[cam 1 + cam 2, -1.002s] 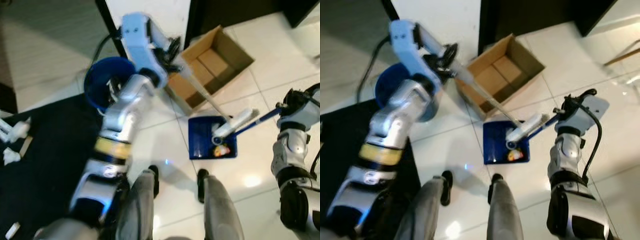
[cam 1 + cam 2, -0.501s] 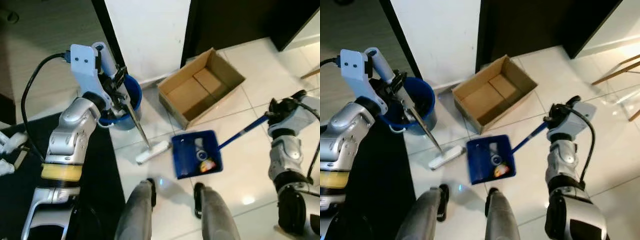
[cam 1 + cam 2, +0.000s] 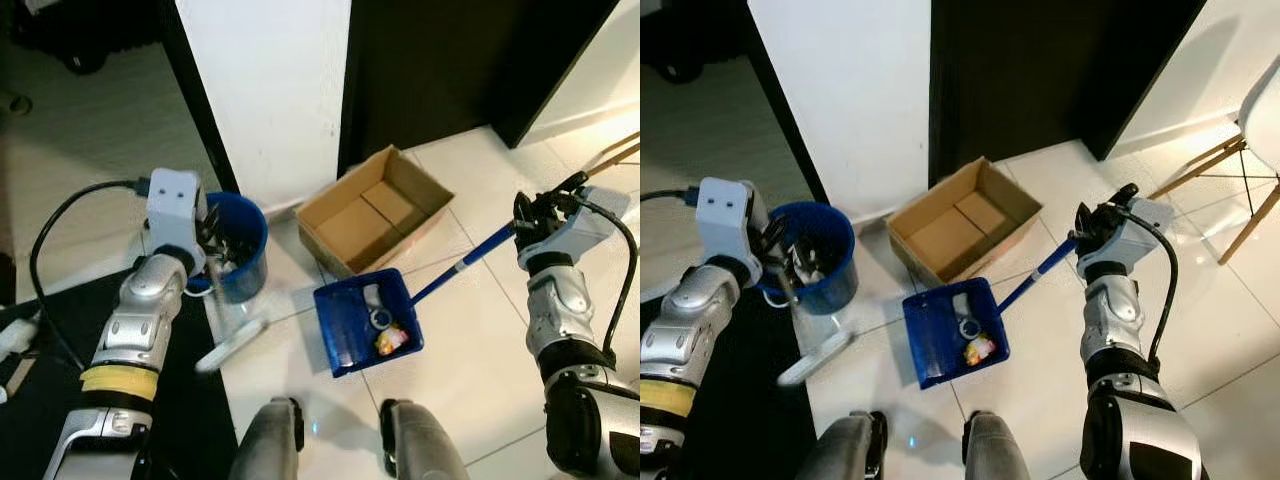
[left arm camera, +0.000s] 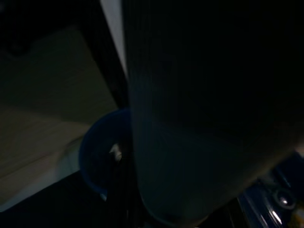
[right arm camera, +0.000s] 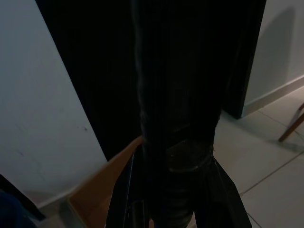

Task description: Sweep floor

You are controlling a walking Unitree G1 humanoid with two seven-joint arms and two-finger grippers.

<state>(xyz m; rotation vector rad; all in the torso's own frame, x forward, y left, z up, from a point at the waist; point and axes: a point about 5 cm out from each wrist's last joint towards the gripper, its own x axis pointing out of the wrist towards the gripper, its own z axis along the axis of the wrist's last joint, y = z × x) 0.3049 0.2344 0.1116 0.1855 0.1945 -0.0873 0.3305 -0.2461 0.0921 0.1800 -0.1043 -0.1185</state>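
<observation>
My left gripper (image 3: pixel 214 247) is shut on the thin broom handle, right in front of the blue bucket (image 3: pixel 243 262). The white broom head (image 3: pixel 231 344) rests on the tile at the edge of the black mat. The blue dustpan (image 3: pixel 350 333) lies on the floor before my feet. It holds a yellow-red scrap (image 3: pixel 391 340), a ring and a white piece. Its blue handle (image 3: pixel 468 260) runs up to my right gripper (image 3: pixel 524 214), which is shut on it.
An open cardboard box (image 3: pixel 372 208) stands behind the dustpan by the white wall and a dark doorway. The black mat (image 3: pixel 45 400) covers the floor at left, with white paper scraps (image 3: pixel 16 338) on it. A wooden-legged chair (image 3: pixel 1250 130) is at far right.
The camera has shifted and now shows more of the wall. The broom left the dustpan and swung left; its head now lies by the mat. My left arm drew back to the bucket.
</observation>
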